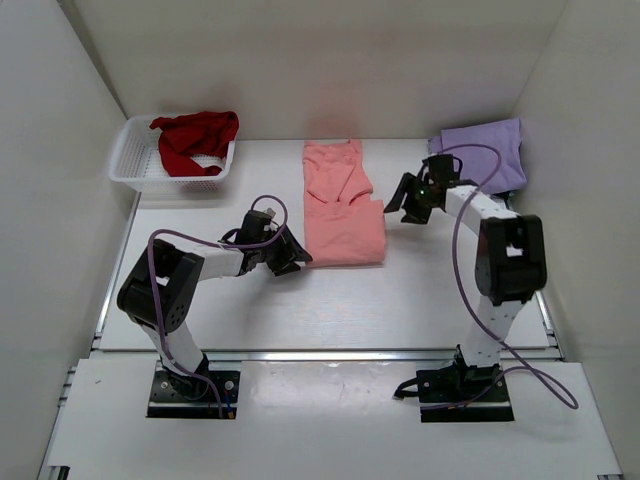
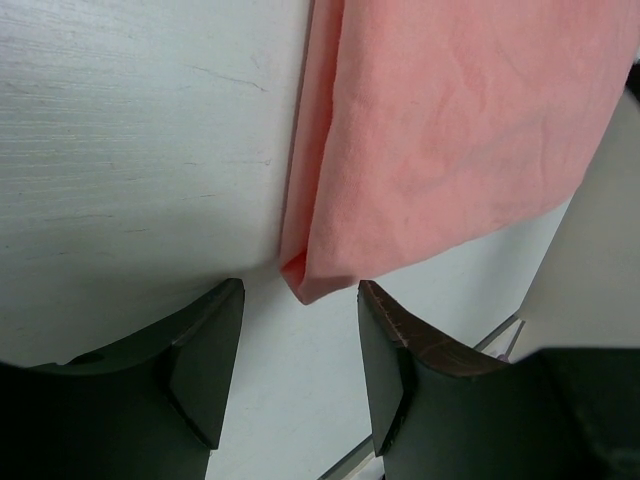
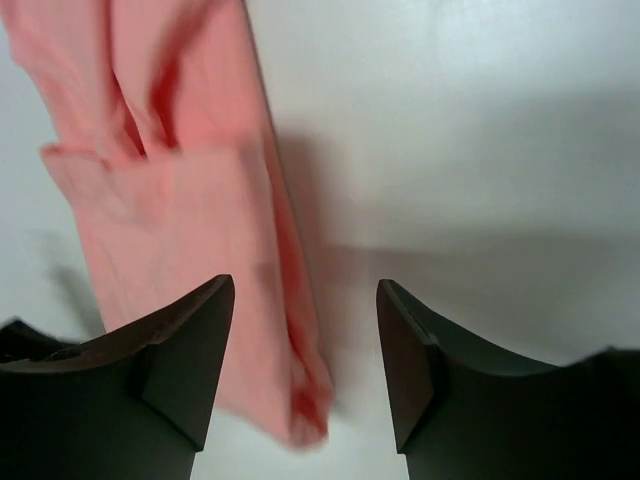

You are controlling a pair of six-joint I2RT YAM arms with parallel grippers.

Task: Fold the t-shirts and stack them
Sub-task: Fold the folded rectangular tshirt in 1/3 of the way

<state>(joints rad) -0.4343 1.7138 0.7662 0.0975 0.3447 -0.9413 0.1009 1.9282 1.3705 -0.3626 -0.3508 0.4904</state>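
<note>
The salmon-pink t-shirt (image 1: 343, 208) lies folded into a long strip on the middle of the table (image 1: 430, 290). My left gripper (image 1: 298, 257) sits at its near left corner, open; that folded corner (image 2: 306, 283) lies just ahead of the fingertips, untouched. My right gripper (image 1: 400, 203) hovers open at the shirt's right edge by the sleeve. In the right wrist view a blurred fold of pink cloth (image 3: 300, 390) shows between the spread fingers (image 3: 190, 340), gripped by neither. A dark red t-shirt (image 1: 195, 138) is heaped in the basket. A lavender-purple t-shirt (image 1: 487, 152) lies at the back right.
The white lattice basket (image 1: 135, 165) stands at the back left corner. White walls enclose the table on three sides. A metal rail (image 1: 330, 354) runs along the table's near edge, ahead of both arm bases.
</note>
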